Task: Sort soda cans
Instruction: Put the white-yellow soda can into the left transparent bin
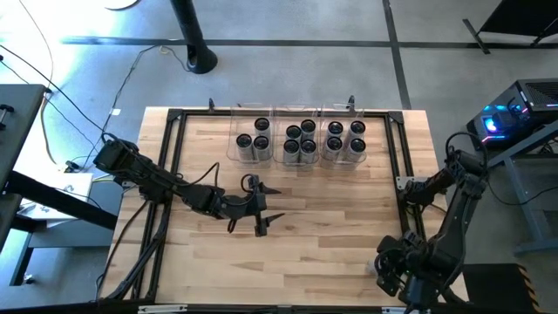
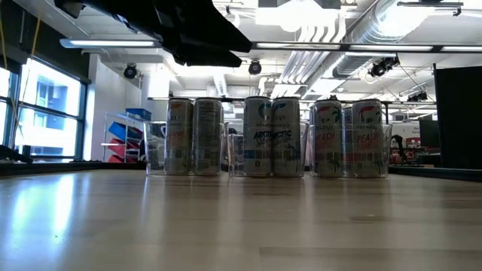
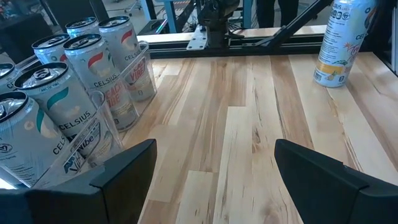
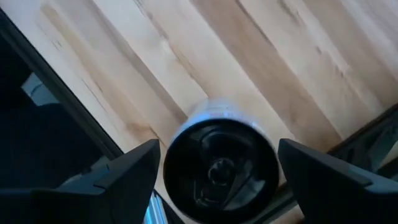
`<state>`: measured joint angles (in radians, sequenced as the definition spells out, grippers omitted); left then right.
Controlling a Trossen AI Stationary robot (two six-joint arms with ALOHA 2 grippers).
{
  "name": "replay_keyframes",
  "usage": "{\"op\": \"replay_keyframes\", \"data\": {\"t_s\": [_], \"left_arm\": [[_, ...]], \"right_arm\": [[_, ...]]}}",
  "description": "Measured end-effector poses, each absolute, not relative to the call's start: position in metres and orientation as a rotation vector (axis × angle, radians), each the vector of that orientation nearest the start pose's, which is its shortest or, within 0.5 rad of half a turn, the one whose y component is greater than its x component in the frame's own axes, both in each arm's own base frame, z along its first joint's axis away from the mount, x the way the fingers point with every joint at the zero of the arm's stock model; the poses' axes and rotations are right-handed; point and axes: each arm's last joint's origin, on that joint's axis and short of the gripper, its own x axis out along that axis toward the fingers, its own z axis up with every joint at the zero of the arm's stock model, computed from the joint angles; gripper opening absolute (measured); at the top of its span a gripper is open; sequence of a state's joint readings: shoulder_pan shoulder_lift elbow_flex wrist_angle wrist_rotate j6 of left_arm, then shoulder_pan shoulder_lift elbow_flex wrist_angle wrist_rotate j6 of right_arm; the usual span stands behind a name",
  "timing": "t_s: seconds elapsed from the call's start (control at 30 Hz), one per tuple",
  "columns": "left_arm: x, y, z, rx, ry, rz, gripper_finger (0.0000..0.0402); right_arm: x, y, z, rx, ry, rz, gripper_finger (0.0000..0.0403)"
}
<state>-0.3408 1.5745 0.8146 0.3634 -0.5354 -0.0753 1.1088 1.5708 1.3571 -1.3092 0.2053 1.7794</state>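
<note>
- Soda cans [image 1: 301,139], slim silver-white cylinders with dark round tops, stand grouped in three clear rectangular plastic bins [image 1: 234,150] at the far side of the pale wooden table [image 1: 323,235]: a smaller group in the left bin, more in the middle, four in the right.
- One lone silver can with a dark top [image 4: 217,163] stands outside the bins, by the table's near right corner beside the black frame rail [image 1: 406,187].
- Right gripper [image 4: 217,180] hangs directly above that can, fingers spread wide on either side of its top, not yet closed on it.
- Left gripper [image 1: 260,209] hovers over bare wood mid-table, jaws apart and empty.
- Judging by this, sorting is almost done; the stray can appears to be the only one left to bin.
</note>
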Motion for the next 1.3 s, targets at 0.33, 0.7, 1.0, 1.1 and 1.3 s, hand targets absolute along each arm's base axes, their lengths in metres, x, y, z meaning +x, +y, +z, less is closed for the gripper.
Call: {"op": "replay_keyframes", "data": {"t_s": [0.33, 0.7, 1.0, 1.1, 1.3], "left_arm": [[0.312, -0.095, 0.206, 0.079, 0.351, 0.207, 0.0321], [0.301, -0.090, 0.207, 0.033, 0.439, 0.249, 0.0321], [0.258, -0.114, 0.221, 0.006, 0.481, 0.280, 0.0321], [0.240, -0.120, 0.206, -0.024, 0.475, 0.325, 0.0321], [0.225, -0.122, 0.185, -0.128, 0.417, 0.335, 0.0321]], "right_arm": [[0.131, 0.253, 0.266, 0.476, 1.374, -0.499, 0.0272], [0.193, 0.220, 0.272, 0.365, 1.252, -0.435, 0.0230], [0.296, 0.144, 0.292, 0.293, 1.032, -0.189, 0.0230], [0.319, 0.119, 0.293, 0.257, 0.974, -0.109, 0.0230], [0.339, 0.091, 0.286, 0.198, 1.030, -0.105, 0.0230]]}}
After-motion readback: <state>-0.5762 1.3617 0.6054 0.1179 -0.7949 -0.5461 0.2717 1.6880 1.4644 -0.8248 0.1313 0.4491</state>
